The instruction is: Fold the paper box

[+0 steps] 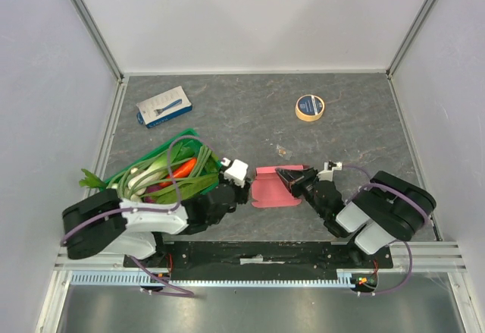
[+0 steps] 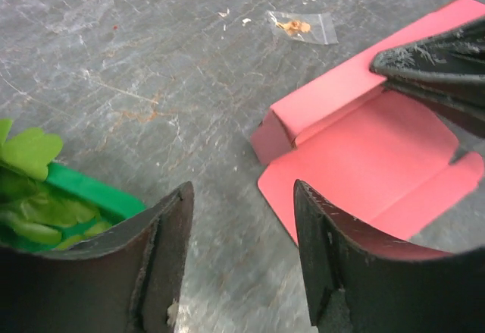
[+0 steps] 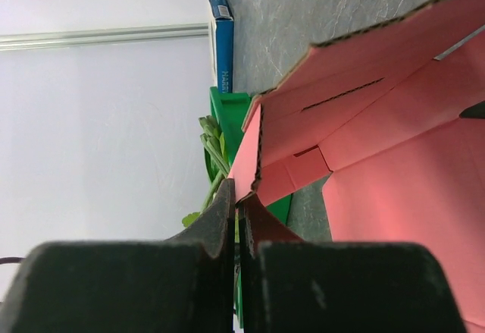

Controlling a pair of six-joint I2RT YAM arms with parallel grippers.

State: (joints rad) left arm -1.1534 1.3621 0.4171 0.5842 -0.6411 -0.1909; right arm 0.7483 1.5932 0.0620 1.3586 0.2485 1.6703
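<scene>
On table, paper box: one wall up, other flaps flat, folding mostly left.
Left gripper: wide, empty.
Right gripper: pinching its wall.

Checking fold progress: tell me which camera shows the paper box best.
Left wrist view: the paper box is mostly in view, one side wall folded up, base panel and end flap flat. The top view shows it small, partly under the right claw. The right wrist view is too close, showing only cropped panels.
</scene>
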